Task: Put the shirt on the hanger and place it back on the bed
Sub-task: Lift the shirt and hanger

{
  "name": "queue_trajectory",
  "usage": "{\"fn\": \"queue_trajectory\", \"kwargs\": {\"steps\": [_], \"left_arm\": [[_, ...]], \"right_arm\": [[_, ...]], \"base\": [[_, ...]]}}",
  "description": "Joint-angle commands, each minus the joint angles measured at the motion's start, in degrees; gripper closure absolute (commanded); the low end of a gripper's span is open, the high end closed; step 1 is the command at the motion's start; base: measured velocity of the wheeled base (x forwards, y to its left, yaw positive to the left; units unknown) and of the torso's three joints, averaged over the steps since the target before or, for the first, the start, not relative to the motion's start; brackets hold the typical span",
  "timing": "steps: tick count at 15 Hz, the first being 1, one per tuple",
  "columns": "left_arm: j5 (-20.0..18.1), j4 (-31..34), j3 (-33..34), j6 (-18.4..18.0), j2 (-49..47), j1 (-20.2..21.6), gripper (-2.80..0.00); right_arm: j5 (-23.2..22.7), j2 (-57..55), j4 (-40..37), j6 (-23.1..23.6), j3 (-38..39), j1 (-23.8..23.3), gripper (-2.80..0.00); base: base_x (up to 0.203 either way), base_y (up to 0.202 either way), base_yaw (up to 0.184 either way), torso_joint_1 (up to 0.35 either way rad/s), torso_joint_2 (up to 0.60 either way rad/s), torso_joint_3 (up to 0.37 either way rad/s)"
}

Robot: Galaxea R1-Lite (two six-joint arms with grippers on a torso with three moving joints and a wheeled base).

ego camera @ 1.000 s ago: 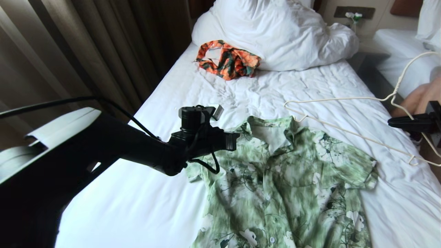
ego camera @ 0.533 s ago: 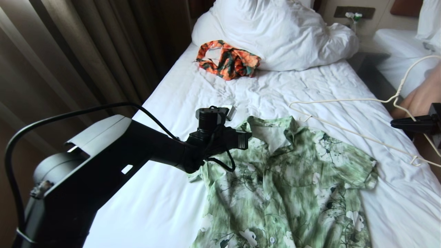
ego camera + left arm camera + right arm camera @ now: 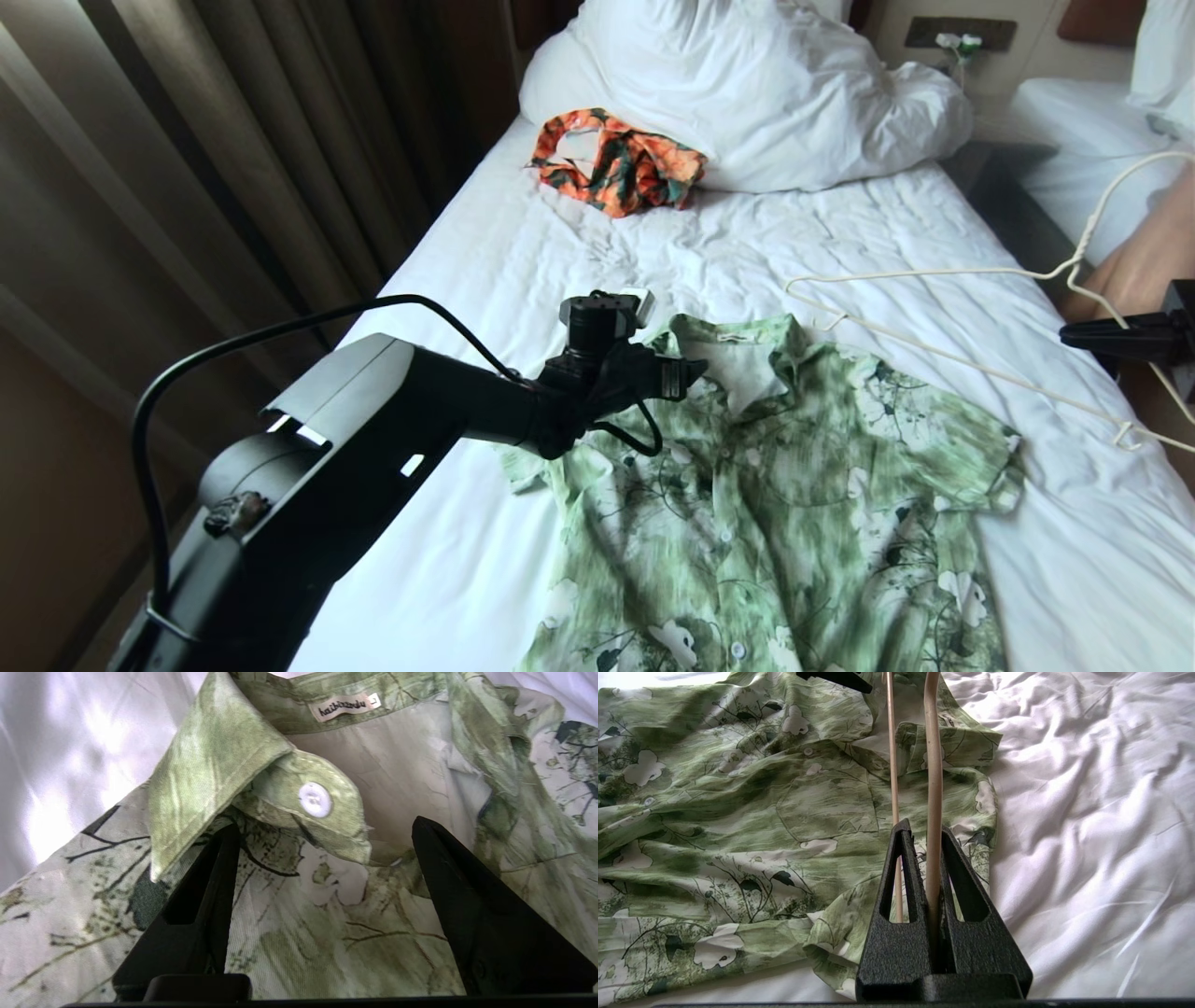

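Since a second ago your left claw (image 3: 322,835) has advanced to the collar of the green-and-white floral short-sleeved shirt (image 3: 775,504) on the white-sheeted bed (image 3: 523,252), jaws wide, empty. Right claw (image 3: 924,835): clamped on the cream wire hanger (image 3: 934,359). Step: collar pickup. Next: close on the collar ahead of the jaws.

The shirt (image 3: 289,905) is woven cloth with a visible fine weave, matt, its collar edge-stitched; its button (image 3: 315,799) is smooth, glossy white plastic, and a woven label (image 3: 345,707) is sewn inside the neck. The bed (image 3: 1087,812) is covered by a matt white cotton-like sheet, heavily creased. The hanger (image 3: 934,788) is a thin, smooth, cream-coated rod. The right gripper (image 3: 927,840) has black, grainy matt plastic fingers; the left gripper (image 3: 322,830) looks smoother. Curtains (image 3: 233,140) along the bed's left edge are pleated brown fabric.
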State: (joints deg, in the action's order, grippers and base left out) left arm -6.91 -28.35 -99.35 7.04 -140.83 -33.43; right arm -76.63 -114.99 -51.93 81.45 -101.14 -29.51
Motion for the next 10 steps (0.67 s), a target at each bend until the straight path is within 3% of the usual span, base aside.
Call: {"fn": "queue_trajectory", "kwargs": {"steps": [1,10], "left_arm": [[0.1,0.1,-2.1,-1.5,-1.8,0.1,-2.8],[3.2,0.4,-8.7,-4.9,-5.5,1.4,-2.8]], "right_arm": [[-0.5,0.4,-0.3,0.5,0.1,0.0,0.0],[-1.3,0.3,-0.3,0.7,0.2,0.2,0.0]], "base": [[0.0,0.0,0.0,0.0,0.0,0.0],[0.0,0.0,0.0,0.0,0.0,0.0]]}}
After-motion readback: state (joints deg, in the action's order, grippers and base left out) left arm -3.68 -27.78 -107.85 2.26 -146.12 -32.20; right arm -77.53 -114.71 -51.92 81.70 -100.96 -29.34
